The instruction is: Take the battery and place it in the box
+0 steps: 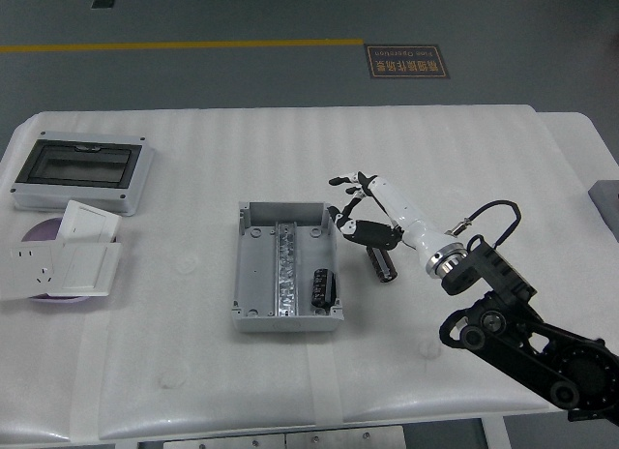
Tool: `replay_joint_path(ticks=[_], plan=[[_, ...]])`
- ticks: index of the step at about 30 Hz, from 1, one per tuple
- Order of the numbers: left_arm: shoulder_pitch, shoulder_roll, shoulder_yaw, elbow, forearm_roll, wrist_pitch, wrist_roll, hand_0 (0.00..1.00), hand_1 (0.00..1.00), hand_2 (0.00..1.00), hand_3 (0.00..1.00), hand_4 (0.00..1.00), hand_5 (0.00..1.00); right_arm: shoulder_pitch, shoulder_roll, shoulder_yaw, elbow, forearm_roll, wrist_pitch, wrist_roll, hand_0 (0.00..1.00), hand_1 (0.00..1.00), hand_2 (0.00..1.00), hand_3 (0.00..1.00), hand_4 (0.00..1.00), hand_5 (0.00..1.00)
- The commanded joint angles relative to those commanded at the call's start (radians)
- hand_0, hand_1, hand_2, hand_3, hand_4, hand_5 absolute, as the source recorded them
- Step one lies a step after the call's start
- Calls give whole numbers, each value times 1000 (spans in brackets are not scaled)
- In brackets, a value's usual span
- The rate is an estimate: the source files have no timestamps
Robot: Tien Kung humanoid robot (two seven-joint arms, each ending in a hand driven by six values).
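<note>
The open grey box [253, 275] sits in the middle of the white table, a metal rail running down its centre. One black cylindrical battery [322, 285] lies inside its right half. A second black battery [385, 265] lies on the table just right of the box, its top partly covered by my hand. My right hand [352, 207], white with black fingers, hovers at the box's upper right corner, above that second battery. Its fingers are spread and hold nothing. The left arm is out of view.
A grey enclosure with a dark window lid [82, 168] stands at the far left. In front of it, white socket and switch plates [68, 260] rest on a purple disc. A grey object [607, 199] shows at the right edge.
</note>
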Motion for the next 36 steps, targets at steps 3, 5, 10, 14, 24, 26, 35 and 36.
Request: replay_joint_path(ticks=[3,5,10,14,24,26,35,36], plan=[[-1,0,0,0,0,-1,1,640,603,559,604,514,7,-14,-38,11,11,-75,53,-63,998,904,877,925,667,450],[-1,1,0,0,0,-1,1,640,603,559,604,514,7,-25,-57,11,19,-123,92,-109,998,904,877,925,667,450],[0,1,-1,0,2,-2,1,640,602,558,602,509,4,-40,-71,-6,29,-201,156,-205,998,897,881,932,675,450],[-1,1,0,0,1,-2,0,639,599,549,601,502,2,-44,-62,-20,16,-222,180,-237,998,905,897,968,748,544],[-3,2,7,0,-8,-1,-1,639,599,551,599,496,2,-45,-65,-52,8,-208,212,-253,998,896,876,956,757,552],[-4,2,10,0,-11,-1,-2,639,597,549,596,488,2,-43,-66,-55,8,-206,214,-255,998,890,856,946,747,554],[-7,3,13,1,-14,-2,-5,639,594,549,595,471,2,-34,-61,-74,-11,-189,206,-250,998,885,841,951,741,548],[-7,3,15,1,-16,-2,-6,639,594,549,595,471,2,-33,-62,-76,-10,-189,206,-250,998,885,841,951,741,548]])
